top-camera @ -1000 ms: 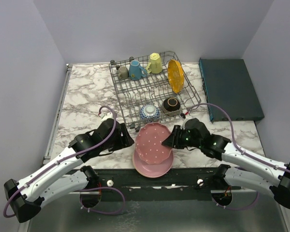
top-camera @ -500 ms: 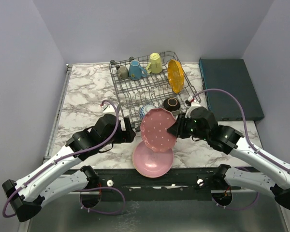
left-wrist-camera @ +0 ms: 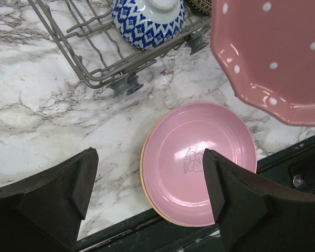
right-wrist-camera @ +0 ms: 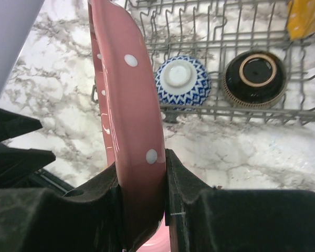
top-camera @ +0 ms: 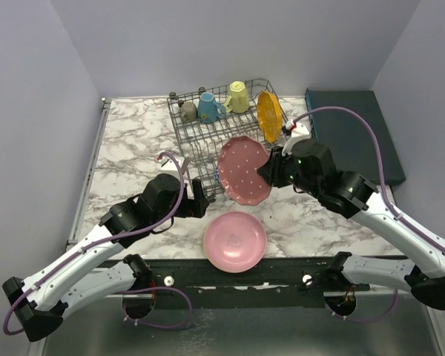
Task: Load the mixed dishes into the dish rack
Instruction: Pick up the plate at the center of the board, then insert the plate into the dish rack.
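Overhead, the pink dotted plate [top-camera: 245, 169] largely hides the blue-white bowl [right-wrist-camera: 182, 80].

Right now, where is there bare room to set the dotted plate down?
The marble is bare left of the dish rack and right of the plain pink plate. The rack's middle tines look free; mugs crowd its back, bowls its front.

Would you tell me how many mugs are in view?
3, all in the far row of the dish rack: grey-olive mug left, blue mug middle, yellow mug right; others may be hidden.
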Robot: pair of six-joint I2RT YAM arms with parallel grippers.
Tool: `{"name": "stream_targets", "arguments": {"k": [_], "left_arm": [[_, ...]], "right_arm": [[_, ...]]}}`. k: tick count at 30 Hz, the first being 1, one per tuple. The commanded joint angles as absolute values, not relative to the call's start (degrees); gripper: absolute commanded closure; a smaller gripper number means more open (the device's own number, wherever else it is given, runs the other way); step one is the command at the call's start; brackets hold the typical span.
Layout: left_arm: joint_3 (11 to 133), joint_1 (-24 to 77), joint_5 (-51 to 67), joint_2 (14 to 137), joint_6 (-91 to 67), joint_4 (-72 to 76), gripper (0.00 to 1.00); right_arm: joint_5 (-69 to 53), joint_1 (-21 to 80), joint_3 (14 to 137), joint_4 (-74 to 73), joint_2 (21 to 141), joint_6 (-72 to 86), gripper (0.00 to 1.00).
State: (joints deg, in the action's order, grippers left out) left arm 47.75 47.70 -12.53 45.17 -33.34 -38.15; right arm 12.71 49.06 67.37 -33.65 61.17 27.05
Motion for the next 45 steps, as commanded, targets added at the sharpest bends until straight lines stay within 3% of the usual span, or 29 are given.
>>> {"name": "stream_targets", "arguments": {"k": [1,29,45], "left_arm": [[46.7,47.7,-15.2,43.8,-31.7,-36.6,0.13],[46.5,46.8,-18.3,41.7,-30.9,-37.4,0.13],[46.4,46.5,-18.7,41.7,-30.9,-37.6,0.13]], "right_arm": [[18.7,49.3,74.3,-28.8,63.1,21.9,1.0],[33.1,42.7,97.8,-17.3,92.2,-2.7,1.0],[32.3,37.1,105.6,-16.1,104.9,-6.2,1.0]]}}
